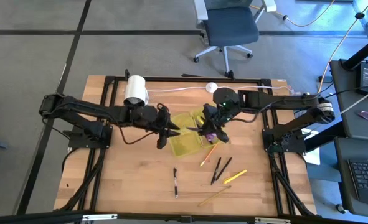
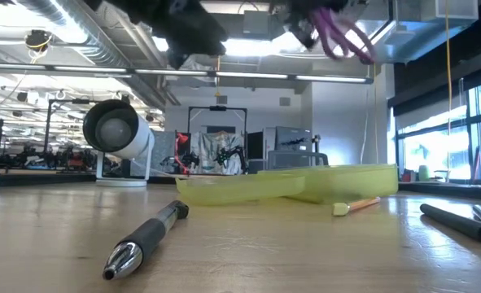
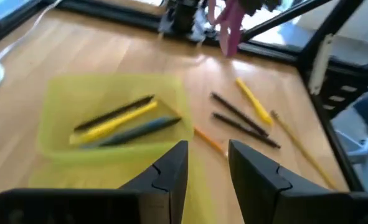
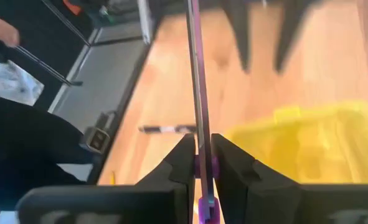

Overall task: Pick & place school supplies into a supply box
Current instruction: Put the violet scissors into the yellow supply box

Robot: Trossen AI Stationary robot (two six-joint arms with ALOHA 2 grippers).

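Note:
The yellow-green supply box [image 1: 185, 144] lies at the table's middle, with a yellow pen [image 3: 115, 121] and two dark pens in it. My right gripper [image 1: 212, 126] hovers over its right part, shut on the purple scissors [image 2: 343, 37]. My left gripper [image 1: 172, 132] hangs open over the box's left edge, with nothing between its fingers [image 3: 171, 168]. Loose on the wood nearer the front lie a black pen [image 1: 175, 182], an orange pencil [image 1: 207, 155], two black pens [image 1: 221, 169], a yellow marker [image 1: 235, 177] and a thin pencil [image 1: 213, 196]. My right gripper pinches the scissors by their flat sides between its two fingers, at a purple part [image 4: 203, 167]. The scissors show edge-on and run forward from the fingers [image 4: 196, 81]. They are lifted clear above the box, and the purple handle loops [image 2: 346, 41] hang below the gripper.
A white lamp [image 1: 135, 90] stands at the far left of the table, and a small white puck [image 1: 212, 88] on a cable lies at the far edge. Black frame rails border the table. An office chair [image 1: 228, 28] stands on the floor beyond.

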